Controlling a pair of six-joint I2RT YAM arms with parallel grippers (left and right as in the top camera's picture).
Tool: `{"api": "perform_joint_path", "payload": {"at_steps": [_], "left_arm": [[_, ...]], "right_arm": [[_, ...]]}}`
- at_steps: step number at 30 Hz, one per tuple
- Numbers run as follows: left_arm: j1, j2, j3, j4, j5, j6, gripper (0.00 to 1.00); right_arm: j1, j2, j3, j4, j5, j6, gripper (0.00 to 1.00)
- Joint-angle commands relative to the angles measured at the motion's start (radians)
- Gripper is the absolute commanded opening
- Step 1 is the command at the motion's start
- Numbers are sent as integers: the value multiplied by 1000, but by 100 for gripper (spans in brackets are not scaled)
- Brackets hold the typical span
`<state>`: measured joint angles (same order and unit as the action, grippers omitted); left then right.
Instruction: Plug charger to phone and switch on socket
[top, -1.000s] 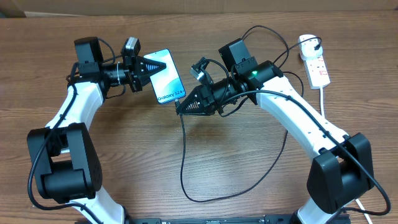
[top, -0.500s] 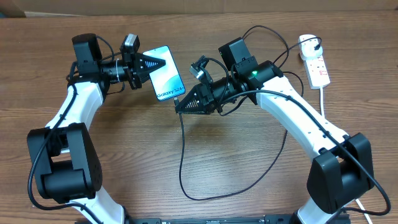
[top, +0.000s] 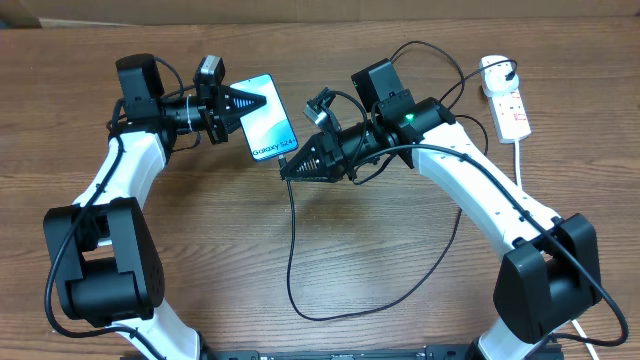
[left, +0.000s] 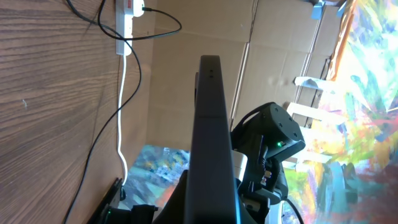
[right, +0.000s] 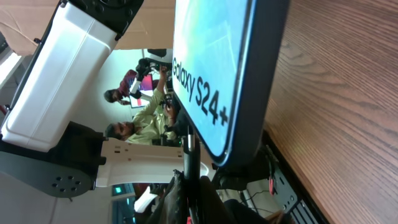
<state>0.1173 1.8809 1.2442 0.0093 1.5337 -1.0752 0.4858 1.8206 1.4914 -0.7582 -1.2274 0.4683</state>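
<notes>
My left gripper (top: 252, 104) is shut on the phone (top: 270, 131), holding it above the table with its blue-white screen up. In the left wrist view the phone (left: 213, 137) shows edge-on between the fingers. My right gripper (top: 290, 170) is shut on the connector tip of the charger (top: 292, 240), right at the phone's lower edge. In the right wrist view the tip (right: 190, 158) stands just below the phone (right: 217, 68), by the "Galaxy S24+" text. The black cable loops over the table to a plug in the socket (top: 506, 103), a white strip at the far right.
The socket's thick white cord (top: 520, 170) runs down the right side, behind my right arm. The charger's slack forms a wide loop (top: 380, 300) on the wooden table in front. A cardboard wall stands behind the table (left: 186, 74).
My right gripper has crept slightly left and up with the connector, closing on the phone's lower edge. The left gripper lifted the phone slightly up earlier and now holds still.
</notes>
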Motion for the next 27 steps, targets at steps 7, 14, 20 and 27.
{"api": "perform_joint_path", "payload": {"at_steps": [7,14,20,27], "left_arm": [[-4,-3,27,11,27,-26,4],[-4,-3,27,30,27,-40,4],[-4,-3,27,30,27,-40,4],[-5,-3,27,30,27,-40,4]], "right_arm": [[-3,-14,8,7,-5,30,4],[-3,-14,8,6,-5,34,4],[-3,-14,8,23,-6,60,4],[-2,-14,8,32,-7,77,4]]}}
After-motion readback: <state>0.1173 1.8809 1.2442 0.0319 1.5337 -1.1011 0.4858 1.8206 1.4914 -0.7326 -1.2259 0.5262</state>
